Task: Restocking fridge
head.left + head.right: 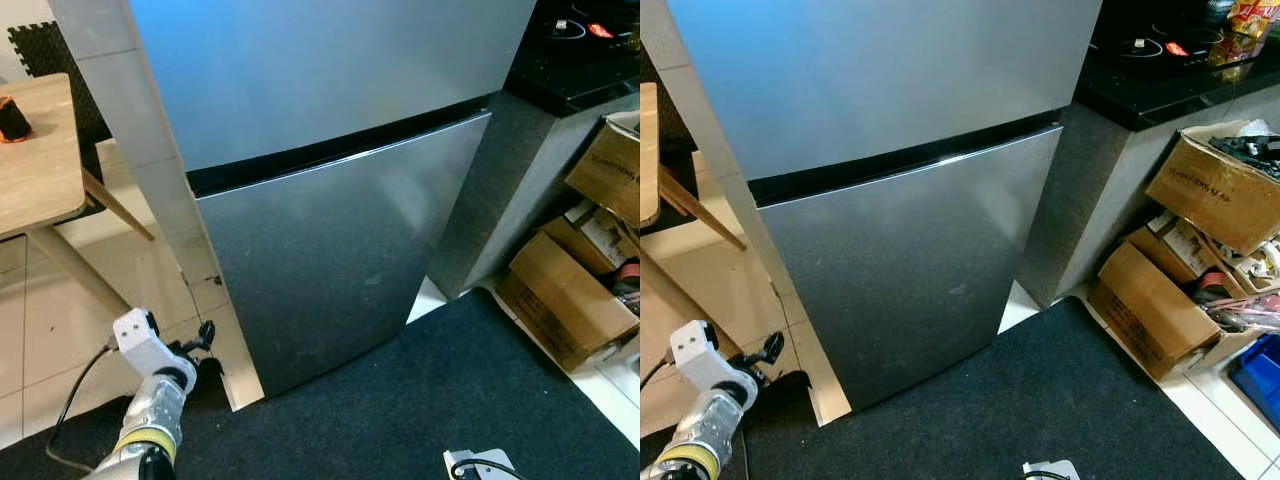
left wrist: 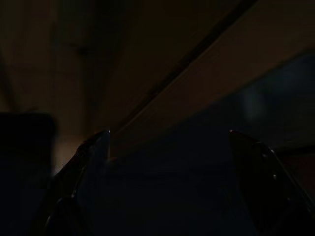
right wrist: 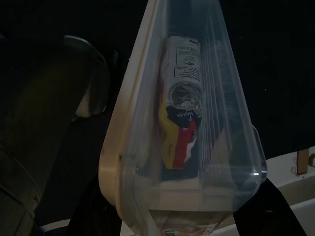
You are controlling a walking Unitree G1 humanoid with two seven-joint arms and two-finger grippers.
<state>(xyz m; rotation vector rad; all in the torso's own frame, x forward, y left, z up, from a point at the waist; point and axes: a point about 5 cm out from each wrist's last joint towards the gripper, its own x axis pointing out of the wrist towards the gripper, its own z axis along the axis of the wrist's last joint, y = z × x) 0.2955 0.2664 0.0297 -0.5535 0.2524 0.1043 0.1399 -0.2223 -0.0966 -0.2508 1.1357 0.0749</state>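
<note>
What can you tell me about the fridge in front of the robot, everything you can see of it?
The fridge is a tall two-door unit with a smooth grey metallic front that looks like brushed steel. A dark gap runs between the upper door and the lower door; both doors are shut, and no handle can be seen. It stands upright with its base at the edge of a dark mat, between a pale wall panel and a grey counter side.

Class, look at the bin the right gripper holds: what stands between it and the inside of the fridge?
Both fridge doors are shut, so the lower door blocks the way for the clear bin held in the right gripper.
</note>
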